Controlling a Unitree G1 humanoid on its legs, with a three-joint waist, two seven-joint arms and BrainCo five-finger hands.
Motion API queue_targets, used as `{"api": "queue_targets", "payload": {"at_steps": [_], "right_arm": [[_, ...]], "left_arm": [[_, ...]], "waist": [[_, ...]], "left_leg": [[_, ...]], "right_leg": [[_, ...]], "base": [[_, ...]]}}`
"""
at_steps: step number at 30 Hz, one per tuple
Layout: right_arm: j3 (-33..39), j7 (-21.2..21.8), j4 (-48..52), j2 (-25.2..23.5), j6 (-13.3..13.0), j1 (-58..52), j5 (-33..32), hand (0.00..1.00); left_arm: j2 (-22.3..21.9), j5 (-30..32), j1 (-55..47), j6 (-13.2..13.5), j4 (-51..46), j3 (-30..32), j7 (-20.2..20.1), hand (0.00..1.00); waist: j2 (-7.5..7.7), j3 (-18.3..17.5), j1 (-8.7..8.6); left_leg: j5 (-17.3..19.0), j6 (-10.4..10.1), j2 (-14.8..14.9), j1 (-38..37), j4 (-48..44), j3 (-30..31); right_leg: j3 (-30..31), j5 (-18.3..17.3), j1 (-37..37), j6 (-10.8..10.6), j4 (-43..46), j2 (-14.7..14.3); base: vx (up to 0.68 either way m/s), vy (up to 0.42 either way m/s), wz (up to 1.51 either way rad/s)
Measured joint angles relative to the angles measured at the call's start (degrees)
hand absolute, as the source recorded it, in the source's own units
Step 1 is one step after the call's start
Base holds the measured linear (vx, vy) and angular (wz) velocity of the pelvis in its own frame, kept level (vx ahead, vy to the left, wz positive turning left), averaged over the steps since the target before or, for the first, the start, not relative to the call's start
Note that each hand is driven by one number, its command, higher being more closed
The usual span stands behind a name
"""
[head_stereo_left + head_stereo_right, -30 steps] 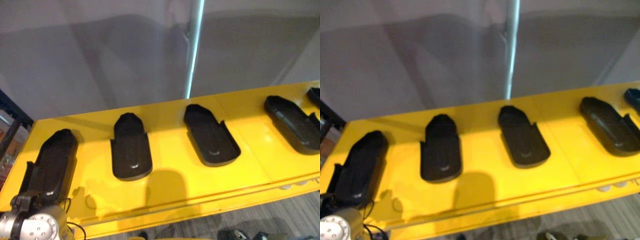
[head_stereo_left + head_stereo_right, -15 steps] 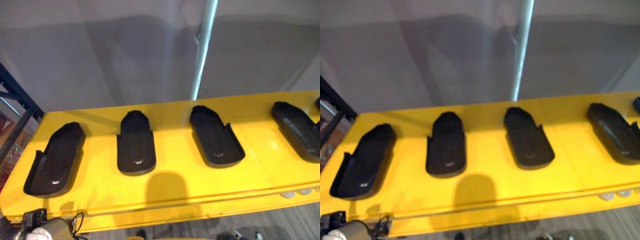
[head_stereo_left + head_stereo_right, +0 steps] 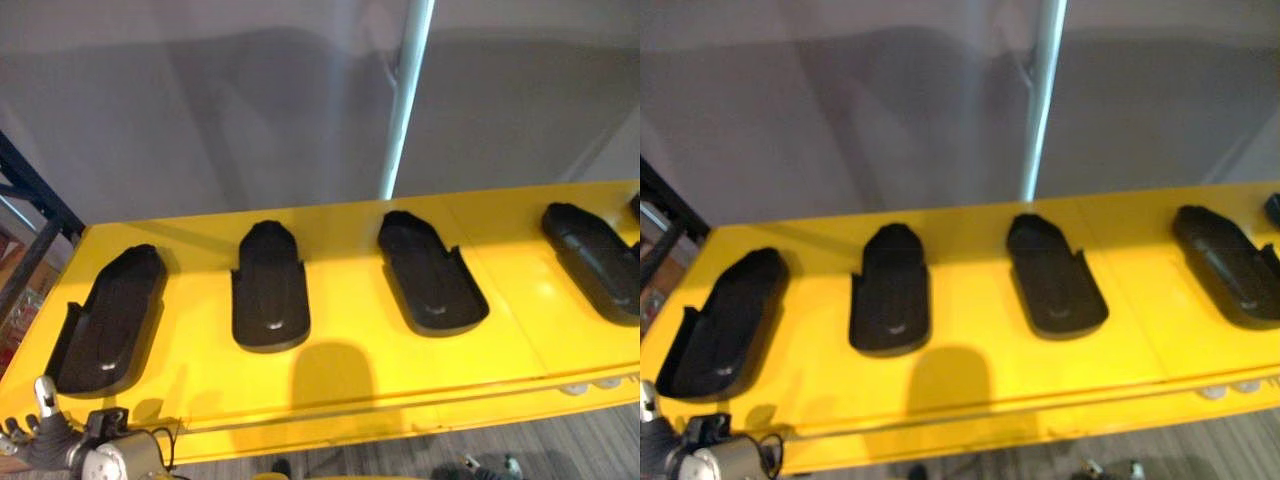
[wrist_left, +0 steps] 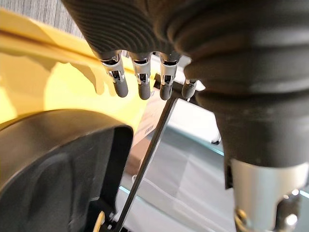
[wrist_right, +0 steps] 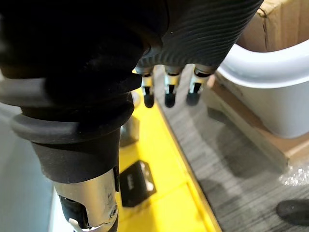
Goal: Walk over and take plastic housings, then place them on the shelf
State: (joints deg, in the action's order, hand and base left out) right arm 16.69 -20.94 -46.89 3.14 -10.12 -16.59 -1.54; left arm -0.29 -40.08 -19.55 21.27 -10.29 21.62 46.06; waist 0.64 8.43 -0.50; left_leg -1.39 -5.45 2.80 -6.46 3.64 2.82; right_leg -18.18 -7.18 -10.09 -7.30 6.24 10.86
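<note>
At least 4 plastic housings (image 3: pixel 270 300) already sit on the yellow shelf (image 3: pixel 350 375), 9 to 3 o'clock; left hand (image 4: pixel 119 81) and right hand (image 5: pixel 169 91) are held open, empty.

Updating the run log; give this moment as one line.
phase: at yellow shelf | left hand: open, empty, near leftmost housing | right hand: open, empty, above floor | other housings: lying in row on shelf

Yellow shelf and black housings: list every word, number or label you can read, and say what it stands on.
None: the yellow shelf, the black plastic housings and the cardboard box show no words, numbers or labels that can be read.
</note>
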Motion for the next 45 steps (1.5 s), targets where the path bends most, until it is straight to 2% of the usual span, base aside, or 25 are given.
{"api": "queue_targets", "payload": {"at_steps": [6, 19, 45], "right_arm": [[-0.87, 0.02, 0.0, 0.01, 0.0, -0.38, 0.02, 0.0], [-0.99, 0.07, 0.02, 0.02, 0.0, -0.4, 0.03, 0.0], [-0.98, 0.87, 0.51, 0.26, 0.55, -0.64, 0.27, 0.0]], "left_arm": [[-0.04, 0.07, 0.52, 2.14, 0.32, -0.58, 0.52, 0.0], [0.04, 0.57, 2.19, 2.38, 2.99, -1.71, 4.97, 0.0], [1.03, 2.97, 4.5, 2.79, 8.07, -1.3, 5.16, 0.0]], "waist": [[0.3, -0.28, -0.22], [0.73, -0.65, -0.28], [0.96, -0.53, -0.49]], "left_leg": [[0.0, 0.01, 0.01, -0.52, 0.54, -0.5], [0.01, 0.01, 0.01, -0.79, 0.8, -1.46], [0.09, 0.1, 0.01, -1.54, 0.87, -3.15]], "right_leg": [[0.83, 0.1, 0.03, -0.12, -0.75, -0.04], [1.25, 0.69, -0.1, -0.1, -1.14, -0.06], [2.95, 1.48, -0.04, -0.14, -1.88, -0.12]], "base": [[-0.01, 0.003, -0.05], [-0.01, 0.0, -0.02], [-0.02, 0.002, -0.03]]}}
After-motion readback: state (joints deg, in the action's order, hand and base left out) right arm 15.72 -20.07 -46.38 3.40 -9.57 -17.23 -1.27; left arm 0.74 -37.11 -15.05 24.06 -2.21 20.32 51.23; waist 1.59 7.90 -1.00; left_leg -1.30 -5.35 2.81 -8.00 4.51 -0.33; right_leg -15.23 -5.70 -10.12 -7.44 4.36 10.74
